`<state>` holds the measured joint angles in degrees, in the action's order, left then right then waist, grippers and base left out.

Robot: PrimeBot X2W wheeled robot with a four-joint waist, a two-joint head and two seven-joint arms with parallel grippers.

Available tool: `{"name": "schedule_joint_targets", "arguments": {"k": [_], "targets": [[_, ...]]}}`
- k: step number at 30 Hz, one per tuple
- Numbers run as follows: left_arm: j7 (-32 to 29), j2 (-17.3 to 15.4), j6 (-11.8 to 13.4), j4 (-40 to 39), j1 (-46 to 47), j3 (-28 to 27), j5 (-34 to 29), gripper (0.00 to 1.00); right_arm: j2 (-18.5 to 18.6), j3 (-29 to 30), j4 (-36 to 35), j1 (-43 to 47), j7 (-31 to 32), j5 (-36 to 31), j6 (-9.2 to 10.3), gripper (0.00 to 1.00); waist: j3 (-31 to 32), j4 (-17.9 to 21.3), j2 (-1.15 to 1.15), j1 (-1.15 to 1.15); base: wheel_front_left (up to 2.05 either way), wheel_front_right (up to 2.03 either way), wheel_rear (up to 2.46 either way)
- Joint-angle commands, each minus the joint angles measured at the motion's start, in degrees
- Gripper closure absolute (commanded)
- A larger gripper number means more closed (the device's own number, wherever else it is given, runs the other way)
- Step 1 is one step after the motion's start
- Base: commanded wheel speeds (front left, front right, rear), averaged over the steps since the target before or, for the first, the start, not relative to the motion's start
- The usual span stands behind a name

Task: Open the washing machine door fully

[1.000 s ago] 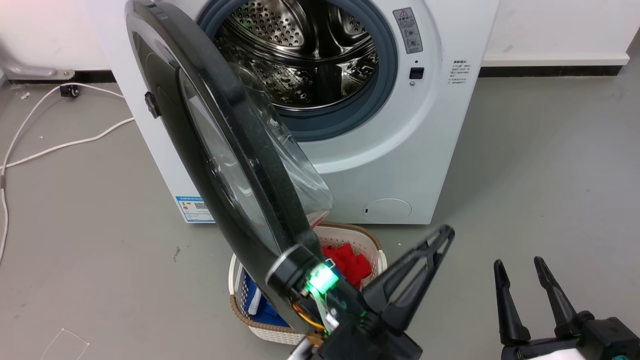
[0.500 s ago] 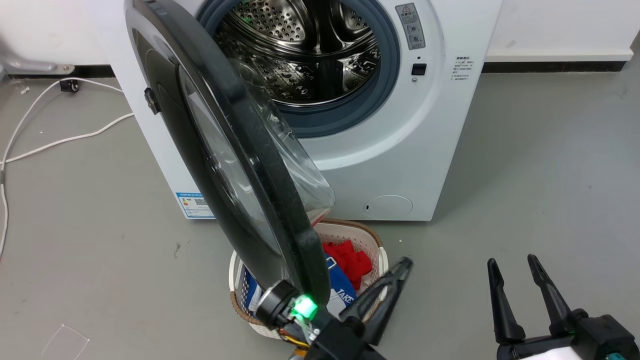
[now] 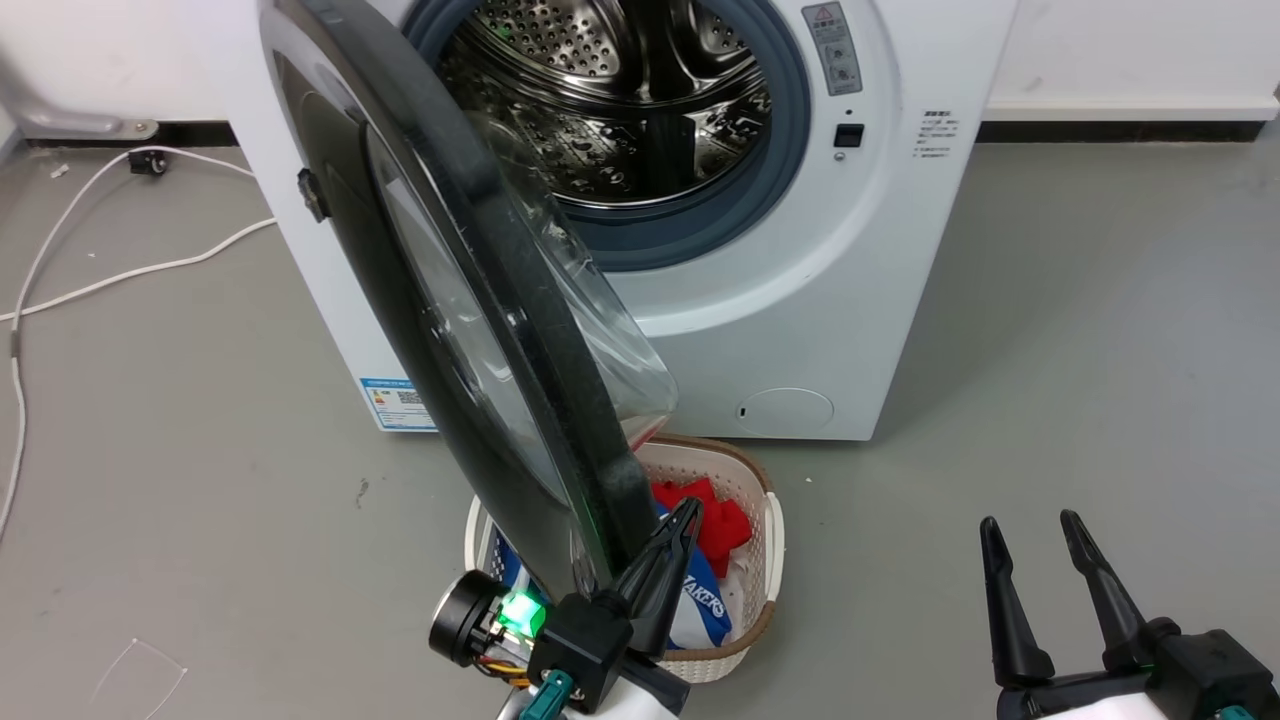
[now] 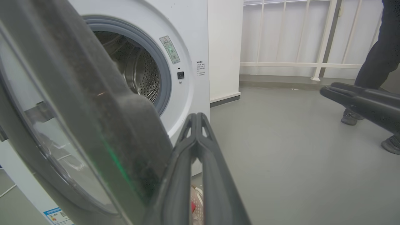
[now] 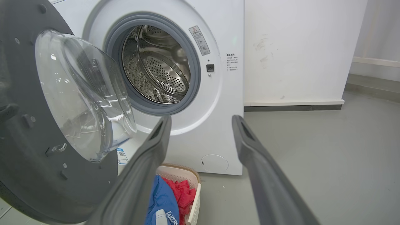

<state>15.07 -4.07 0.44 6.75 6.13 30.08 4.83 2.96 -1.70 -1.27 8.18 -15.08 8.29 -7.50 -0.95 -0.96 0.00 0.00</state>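
The washing machine [image 3: 800, 300] stands on the grey floor [image 3: 1050, 350] at the far side, against a white wall. Its mouth is uncovered, showing the perforated steel drum [image 3: 620, 90] inside the grey rubber ring [image 3: 700, 235]. The washing machine door [image 3: 470, 300] is hinged at the machine's left and swings out toward the near side, so the head view sees it almost edge-on. Its glossy outer face is turned left. The clear glass bowl [image 5: 81, 97] bulges to the right, toward the drum. The door's free edge hangs over a white laundry basket [image 3: 772, 530] on the floor just in front of the machine, which holds a red cloth [image 3: 725, 520] and a blue garment [image 3: 705, 605].

The left pincer [image 3: 688, 510] is near centre, above the basket. It is clenched with its fingertips together and nothing between them. It sits just right of the door's free edge, on the bowl side, and I cannot tell if it touches the rim. The right pincer [image 3: 1030, 520] is at the near right, well apart from the door, its fingers spread and empty.

A blue label [image 3: 395, 400] shows low on the machine's left. A white cable [image 3: 150, 268] trails across the floor at far left. The left wrist view shows a person's legs [image 4: 378, 56] in dark trousers, far right.
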Motion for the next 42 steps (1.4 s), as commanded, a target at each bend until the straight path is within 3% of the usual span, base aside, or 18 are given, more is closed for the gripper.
{"name": "schedule_joint_targets", "arguments": {"k": [1,18,28,35,42], "targets": [[0.15,-0.11,-0.16,0.11,-0.59,-0.49,-0.1,1.0,-0.16,0.09,0.14,-0.51,-0.12,0.14,0.01,0.0,0.03,-0.45,0.0,0.0,0.0,0.0,0.0],[-0.03,-1.29,-0.31,-0.33,-2.06,-4.15,-2.25,1.0,-0.15,-0.21,0.92,0.1,-0.12,0.21,0.01,0.0,-0.31,-9.2,0.0,0.0,0.0,0.0,0.0],[-0.06,-2.24,1.44,-1.85,-4.2,-7.4,-2.0,1.0,-0.15,-0.01,0.97,-0.71,-0.12,-0.49,0.01,0.0,-1.69,-14.55,0.0,0.0,0.0,0.0,0.0],[-0.02,-3.17,3.43,-2.78,-4.65,-12.22,-1.25,1.0,-0.14,0.11,0.98,-1.38,-0.12,-1.49,0.01,0.0,-3.62,-17.3,0.0,0.0,0.0,0.0,0.0],[0.01,-4.3,5.49,-3.07,-4.56,-20.62,0.96,1.0,-0.14,0.08,1.04,-2.64,-0.12,-2.55,0.01,0.0,-5.7,-18.75,0.0,0.0,0.0,0.0,0.0]]}}
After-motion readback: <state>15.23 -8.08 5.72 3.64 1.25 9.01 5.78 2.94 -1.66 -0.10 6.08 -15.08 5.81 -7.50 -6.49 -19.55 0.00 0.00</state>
